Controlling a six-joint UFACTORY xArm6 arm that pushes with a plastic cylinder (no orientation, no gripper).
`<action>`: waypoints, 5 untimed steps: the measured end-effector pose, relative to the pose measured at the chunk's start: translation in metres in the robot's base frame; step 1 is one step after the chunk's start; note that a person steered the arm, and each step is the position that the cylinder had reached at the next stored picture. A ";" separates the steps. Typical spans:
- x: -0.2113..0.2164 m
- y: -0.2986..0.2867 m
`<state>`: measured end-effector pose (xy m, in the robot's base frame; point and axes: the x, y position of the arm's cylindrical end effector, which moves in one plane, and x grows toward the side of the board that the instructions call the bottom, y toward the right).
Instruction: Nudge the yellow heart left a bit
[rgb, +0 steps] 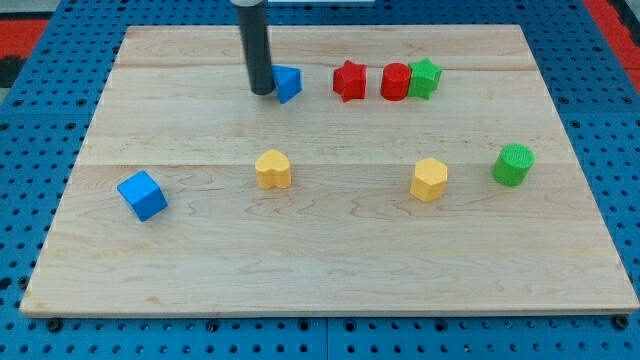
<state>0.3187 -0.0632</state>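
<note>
The yellow heart lies on the wooden board, left of centre. My tip is near the view's top, well above the heart, touching or almost touching the left side of a small blue block. A second yellow block, a hexagon, lies to the heart's right at about the same height.
A blue cube lies left of the heart. A red star, a red cylinder and a green star stand in a row at the top. A green cylinder lies at the right.
</note>
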 end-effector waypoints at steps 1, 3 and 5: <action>0.000 0.022; 0.044 0.011; 0.079 0.080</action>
<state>0.3977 0.0169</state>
